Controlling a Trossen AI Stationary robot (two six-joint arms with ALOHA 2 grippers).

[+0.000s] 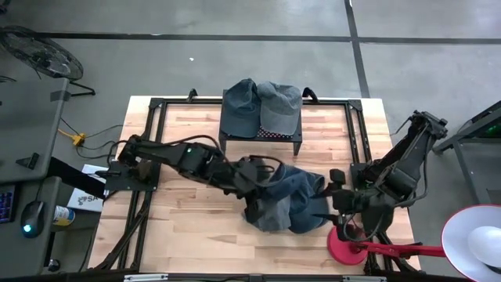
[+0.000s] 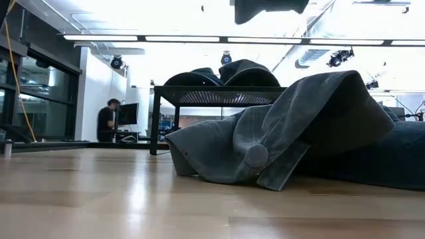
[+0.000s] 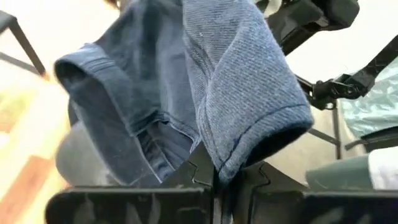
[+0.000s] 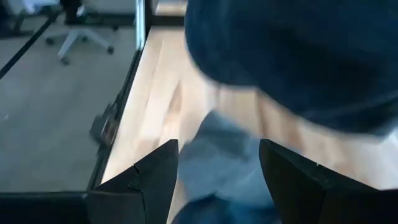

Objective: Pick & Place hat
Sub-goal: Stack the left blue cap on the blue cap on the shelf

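Note:
Several blue denim hats lie in a heap (image 1: 293, 205) on the table's middle right, resting on the wood. In the low view the front hat (image 2: 265, 143) lies on the table with its top button facing me. Two more hats (image 1: 261, 106) sit on top of a black rack. My left gripper (image 1: 254, 196) reaches from the left high above the heap and is shut on a hat (image 3: 205, 74). My right gripper (image 1: 338, 188) is open over the heap's right edge. Whether its fingers touch any blue cloth, I cannot tell. My left gripper pinches a fold of a denim hat's cloth (image 3: 219, 163) between its two shut fingers. The stitched edge and crown (image 3: 249, 81) spread out beyond the fingertips. Whether the hat is lifted clear of the heap, I cannot tell.
The black rack (image 1: 227, 141) stands at the table's far middle. A red round base (image 1: 344, 247) sits at the near right corner, close to my right arm. A white dish (image 1: 477, 239) lies off the table's right. A person (image 2: 105, 123) stands far behind. Bare wood is at near left.

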